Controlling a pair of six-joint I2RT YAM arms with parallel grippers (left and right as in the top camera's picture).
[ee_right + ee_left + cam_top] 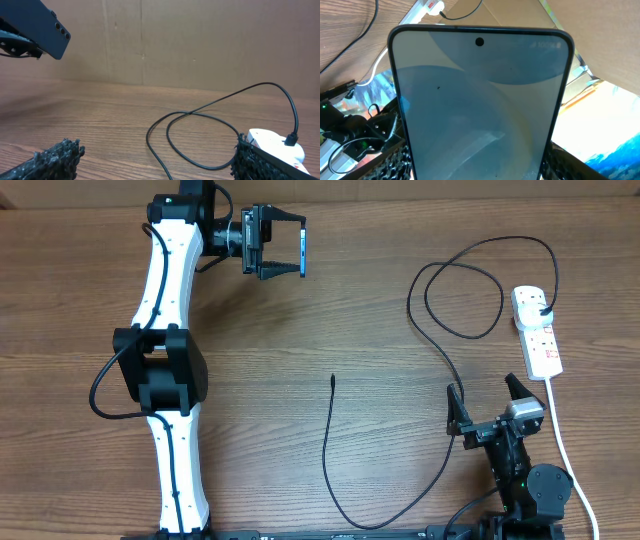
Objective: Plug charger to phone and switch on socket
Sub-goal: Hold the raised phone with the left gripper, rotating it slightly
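Note:
My left gripper [285, 246] is shut on the phone [301, 252] and holds it on edge above the middle of the table's back part. In the left wrist view the phone [480, 100] fills the frame, its screen towards the camera. The charger [440, 340], a thin black cable, loops over the right of the table; its connector tip [332, 378] lies free at the centre and its plug [541, 306] sits in the socket [537, 330], a white power strip at the far right. My right gripper [487, 402] is open and empty near the front right, beside the socket [277, 145].
The socket's thick white cord [565, 450] runs towards the front right edge. A cardboard wall [175, 40] stands behind the table. The charger's loop [200, 135] lies just ahead of my right fingers.

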